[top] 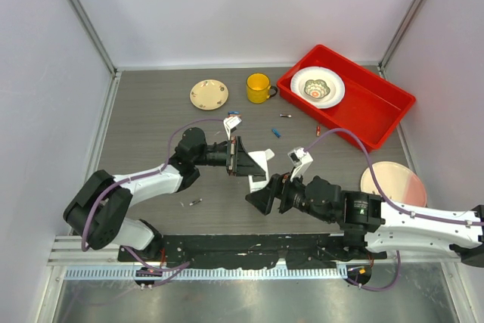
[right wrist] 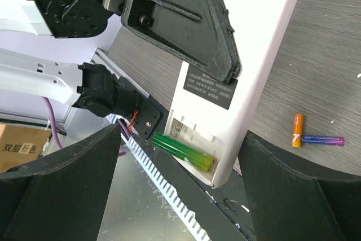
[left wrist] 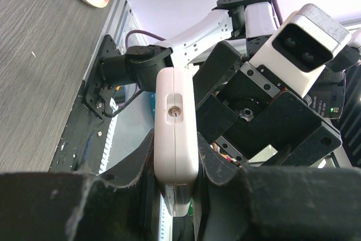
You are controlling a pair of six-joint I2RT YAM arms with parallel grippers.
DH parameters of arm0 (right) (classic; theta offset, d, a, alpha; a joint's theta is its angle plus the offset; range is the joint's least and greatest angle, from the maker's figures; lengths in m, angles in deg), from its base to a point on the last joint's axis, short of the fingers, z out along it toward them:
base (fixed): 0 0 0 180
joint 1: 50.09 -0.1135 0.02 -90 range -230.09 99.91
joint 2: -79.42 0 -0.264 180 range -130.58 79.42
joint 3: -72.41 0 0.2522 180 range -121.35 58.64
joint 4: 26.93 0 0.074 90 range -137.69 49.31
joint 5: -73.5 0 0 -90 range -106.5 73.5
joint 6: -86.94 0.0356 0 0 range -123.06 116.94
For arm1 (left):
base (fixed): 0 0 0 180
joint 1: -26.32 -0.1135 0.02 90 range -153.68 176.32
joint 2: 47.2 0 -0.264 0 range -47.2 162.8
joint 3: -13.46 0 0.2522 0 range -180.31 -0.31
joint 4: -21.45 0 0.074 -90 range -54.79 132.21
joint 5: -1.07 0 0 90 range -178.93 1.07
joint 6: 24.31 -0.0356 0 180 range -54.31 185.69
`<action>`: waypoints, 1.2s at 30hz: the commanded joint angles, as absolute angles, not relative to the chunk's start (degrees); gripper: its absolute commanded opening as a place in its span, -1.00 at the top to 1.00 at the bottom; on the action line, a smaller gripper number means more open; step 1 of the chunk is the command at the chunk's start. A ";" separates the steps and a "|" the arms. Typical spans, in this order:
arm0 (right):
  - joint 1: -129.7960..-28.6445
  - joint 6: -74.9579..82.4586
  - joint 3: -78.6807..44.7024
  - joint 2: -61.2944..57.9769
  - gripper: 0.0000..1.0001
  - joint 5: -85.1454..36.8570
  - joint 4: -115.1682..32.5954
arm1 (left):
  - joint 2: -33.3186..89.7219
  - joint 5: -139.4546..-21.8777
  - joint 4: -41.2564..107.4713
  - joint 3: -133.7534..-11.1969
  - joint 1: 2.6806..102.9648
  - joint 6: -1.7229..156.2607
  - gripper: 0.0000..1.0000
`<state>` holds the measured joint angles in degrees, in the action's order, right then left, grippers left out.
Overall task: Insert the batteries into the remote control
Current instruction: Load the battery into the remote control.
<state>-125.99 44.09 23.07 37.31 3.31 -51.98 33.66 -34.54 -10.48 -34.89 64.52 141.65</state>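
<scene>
My left gripper point(top: 243, 158) is shut on the white remote control point(top: 262, 159) and holds it above the table; in the left wrist view the remote point(left wrist: 176, 134) sits edge-on between my fingers point(left wrist: 135, 167). In the right wrist view its open battery compartment point(right wrist: 194, 139) faces me, with a green battery point(right wrist: 183, 152) lying in it at a slant, one end on the spring. My right gripper point(top: 259, 193) is open and empty just below the remote. Loose batteries lie on the table: an orange one point(right wrist: 297, 130), a purple one point(right wrist: 322, 139) and a blue one point(top: 276, 132).
A yellow mug point(top: 258, 87) and a small plate point(top: 209, 94) stand at the back. A red tray point(top: 374, 107) with a white bowl point(top: 318, 86) is at the back right. A pink plate point(top: 392, 184) lies on the right. A silver battery point(top: 195, 202) lies near the front.
</scene>
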 commanded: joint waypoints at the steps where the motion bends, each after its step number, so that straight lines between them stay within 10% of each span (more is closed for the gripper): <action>1: -126.03 45.54 22.78 38.90 -0.75 4.50 -48.78 | 32.86 -34.79 -14.71 -36.52 64.56 141.72 0.99; 36: -125.94 45.72 22.52 38.20 -0.34 5.38 -50.89 | 31.72 -34.70 -14.01 -36.08 64.47 141.45 1.00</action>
